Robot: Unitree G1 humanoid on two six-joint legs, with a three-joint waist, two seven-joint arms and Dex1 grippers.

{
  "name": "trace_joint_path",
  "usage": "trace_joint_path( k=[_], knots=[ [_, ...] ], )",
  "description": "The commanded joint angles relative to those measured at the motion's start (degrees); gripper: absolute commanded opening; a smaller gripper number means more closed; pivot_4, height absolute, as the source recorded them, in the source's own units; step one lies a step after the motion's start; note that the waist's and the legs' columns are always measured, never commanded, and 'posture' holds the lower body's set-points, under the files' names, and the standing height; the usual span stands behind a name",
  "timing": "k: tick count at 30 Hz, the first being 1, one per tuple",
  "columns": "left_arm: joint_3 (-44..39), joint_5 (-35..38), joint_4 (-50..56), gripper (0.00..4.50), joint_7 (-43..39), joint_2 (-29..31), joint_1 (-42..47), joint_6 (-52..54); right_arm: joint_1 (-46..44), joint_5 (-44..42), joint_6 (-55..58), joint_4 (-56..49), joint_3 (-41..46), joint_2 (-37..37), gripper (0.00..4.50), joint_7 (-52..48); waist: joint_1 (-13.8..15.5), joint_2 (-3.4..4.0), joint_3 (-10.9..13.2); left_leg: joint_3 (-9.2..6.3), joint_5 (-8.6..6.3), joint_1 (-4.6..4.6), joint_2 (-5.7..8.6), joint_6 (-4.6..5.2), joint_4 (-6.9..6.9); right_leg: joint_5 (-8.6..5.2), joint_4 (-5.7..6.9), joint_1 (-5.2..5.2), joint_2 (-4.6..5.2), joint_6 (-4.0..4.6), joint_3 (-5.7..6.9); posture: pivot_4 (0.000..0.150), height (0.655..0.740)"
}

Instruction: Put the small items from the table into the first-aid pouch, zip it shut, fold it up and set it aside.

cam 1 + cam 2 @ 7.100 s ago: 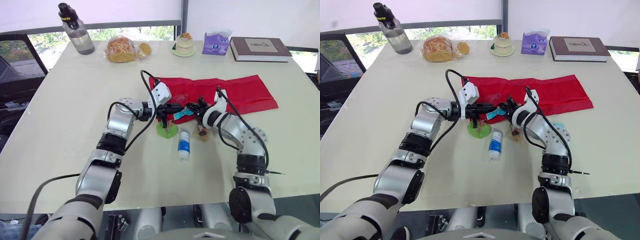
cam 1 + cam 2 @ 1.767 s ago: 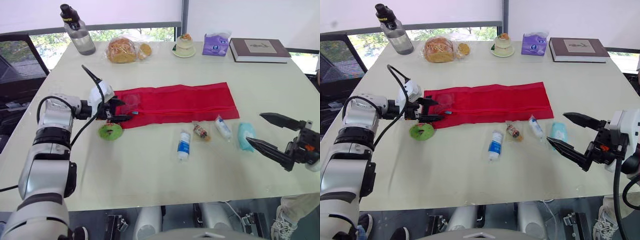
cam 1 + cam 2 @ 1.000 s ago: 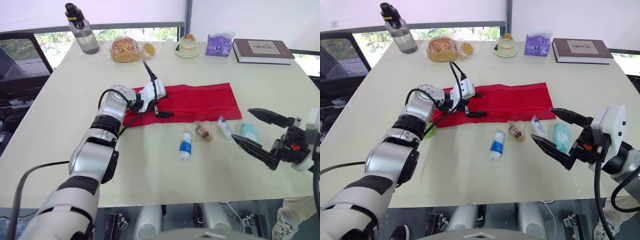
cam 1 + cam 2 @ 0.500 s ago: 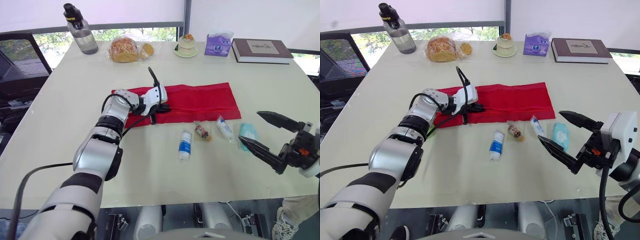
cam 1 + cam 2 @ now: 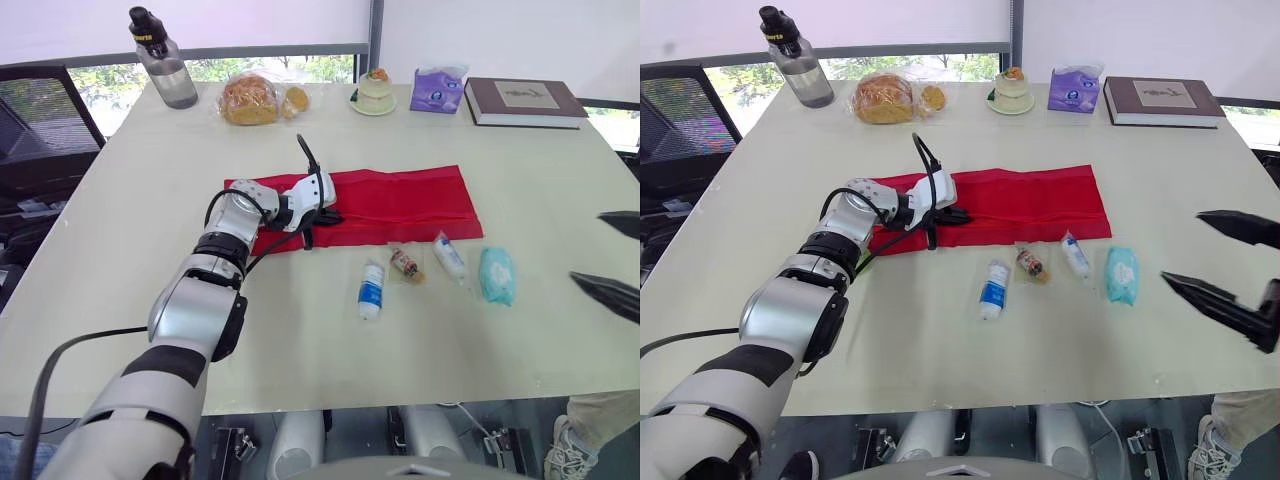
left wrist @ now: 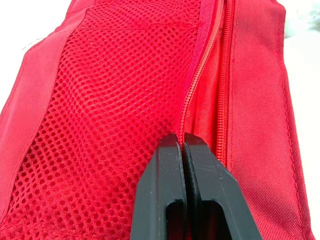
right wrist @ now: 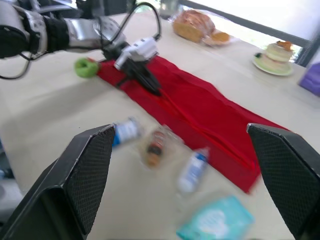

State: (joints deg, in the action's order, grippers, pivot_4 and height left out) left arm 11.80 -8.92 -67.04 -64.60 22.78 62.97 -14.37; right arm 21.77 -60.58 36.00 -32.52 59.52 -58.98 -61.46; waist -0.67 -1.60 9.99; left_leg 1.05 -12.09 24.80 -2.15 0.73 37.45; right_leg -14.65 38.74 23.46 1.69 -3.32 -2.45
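left gripper (image 6: 180, 140) fingers together on red pouch (image 5: 1040, 205), bottle (image 5: 798, 72), bread (image 5: 882, 100), book (image 5: 1160, 97) behind

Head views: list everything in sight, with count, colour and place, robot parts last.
Flat fabric pouch: 1, red, table centre.
Small labelled bottle: 1, white-blue, before pouch.
Clear packet: 1, brownish contents, beside bottle.
Small tube: 1, white, beside packet.
Soft wipes pack: 1, teal, rightmost.
Round object: 1, green, pouch's left end.
Black-capped water bottle: 1, grey, far left.
Bagged bread: 1, golden, far edge.
Cake on plate: 1, cream, far edge.
Tissue pack: 1, purple, far edge.
Hardcover book: 1, brown, far right.
Left claw: 1, black, shut, on pouch's zip.
Right claw: 1, black, open, table's right edge.
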Motion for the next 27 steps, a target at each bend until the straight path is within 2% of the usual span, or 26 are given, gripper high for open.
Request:
trace_joint_path(
  k=[1, 7, 11, 18, 22, 27],
  knots=[
    [-0.63, 0.32, 0.56, 0.03, -0.37, -0.2, 1.16, -0.79, 0.82, 6.73, -3.52, 3.85, 3.67, -3.48, 4.5, -8.58, -0.01, 0.0, 0.0, 0.02, 0.0, 0.0, 0.0, 0.0, 0.0, 0.0, 0.0, 0.0, 0.0, 0.0, -0.01, 0.15, 0.7387],
    [-0.93, 0.67, 0.86, 0.03, -0.08, -0.65, 0.92, -0.72, -1.59, 10.94, -5.01, 6.55, 0.94, -4.69, 4.5, -12.88, 0.0, -0.02, 0.01, 0.01, 0.0, 0.0, 0.01, 0.0, 0.01, -0.03, -0.03, 0.0, 0.0, -0.05, -0.02, 0.15, 0.7387],
    [-0.83, 0.45, 1.37, 0.03, 1.11, -1.09, 0.12, 0.01, 2.83, 7.57, 2.96, -4.02, -5.24, -1.63, 4.5, -8.14, 0.09, -0.02, 0.01, -0.04, 0.0, 0.01, 0.01, 0.0, -0.02, 0.0, -0.02, 0.0, -0.01, 0.0, 0.01, 0.15, 0.7387],
    [-1.26, 1.33, 3.31, 0.03, 1.21, -1.8, -0.88, 1.3, -4.64, 6.2, 6.29, -15.82, -26.75, 5.96, 4.5, 13.07, -0.07, -0.02, 0.01, 0.01, 0.0, 0.01, 0.03, 0.0, 0.09, 0.01, 0.06, 0.0, 0.03, -0.01, -0.04, 0.15, 0.7387],
    [-1.42, 1.38, 4.36, 0.03, 1.13, -2.12, -1.2, 2.06, -9.69, 9.49, 6.46, -17.22, -36.4, 7.72, 4.5, 19.0, -0.02, -0.04, 0.0, -0.05, 0.01, -0.01, 0.02, 0.0, 0.12, 0.01, 0.1, 0.0, -0.02, -0.01, -0.02, 0.15, 0.7387],
    [-1.45, 1.36, 5.4, 0.03, 0.95, -2.26, -1.44, 2.89, -20.84, 14.12, 10.64, -16.1, -52.48, 13.35, 4.5, 30.0, -0.04, -0.1, -0.03, -0.05, 0.01, 0.02, 0.03, 0.0, 0.12, 0.01, 0.09, 0.0, -0.01, 0.01, -0.02, 0.15, 0.7387]
  ],
)
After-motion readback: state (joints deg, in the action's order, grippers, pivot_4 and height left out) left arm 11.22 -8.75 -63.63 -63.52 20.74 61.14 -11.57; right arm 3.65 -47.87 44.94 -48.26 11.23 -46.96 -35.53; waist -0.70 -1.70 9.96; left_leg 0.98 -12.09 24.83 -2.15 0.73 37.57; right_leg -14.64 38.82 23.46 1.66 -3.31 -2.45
